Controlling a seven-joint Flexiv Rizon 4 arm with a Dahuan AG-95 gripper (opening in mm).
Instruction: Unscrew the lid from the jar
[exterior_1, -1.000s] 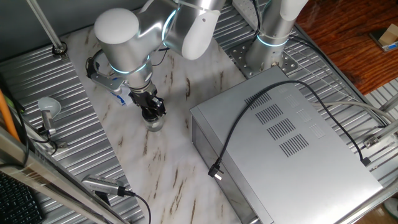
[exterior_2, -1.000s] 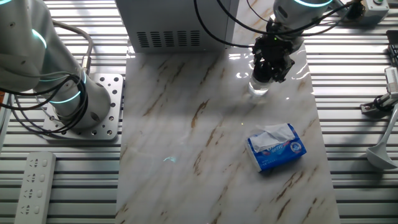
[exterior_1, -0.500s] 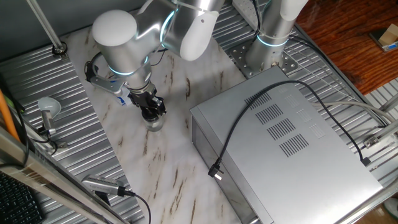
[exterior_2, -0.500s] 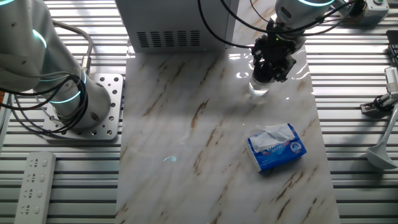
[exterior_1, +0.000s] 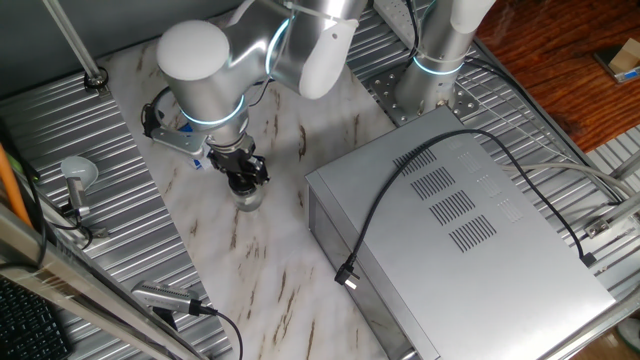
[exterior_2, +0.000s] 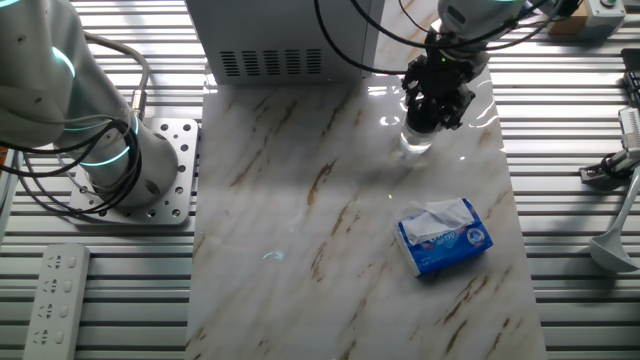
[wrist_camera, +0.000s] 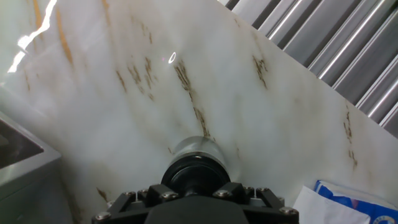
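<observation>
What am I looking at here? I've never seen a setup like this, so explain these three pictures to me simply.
This is a silver robot arm working over a marble-patterned table. Two pictures come from fixed cameras on different sides; the third comes from a camera on the robot's hand, looking down along its fingers. The gripper is closed around the black lid of a small clear jar, which stands upright on the table. Nearby are a large grey metal box with a black cable over it, and a blue-and-white packet. A second arm's base stands beside the table.
</observation>
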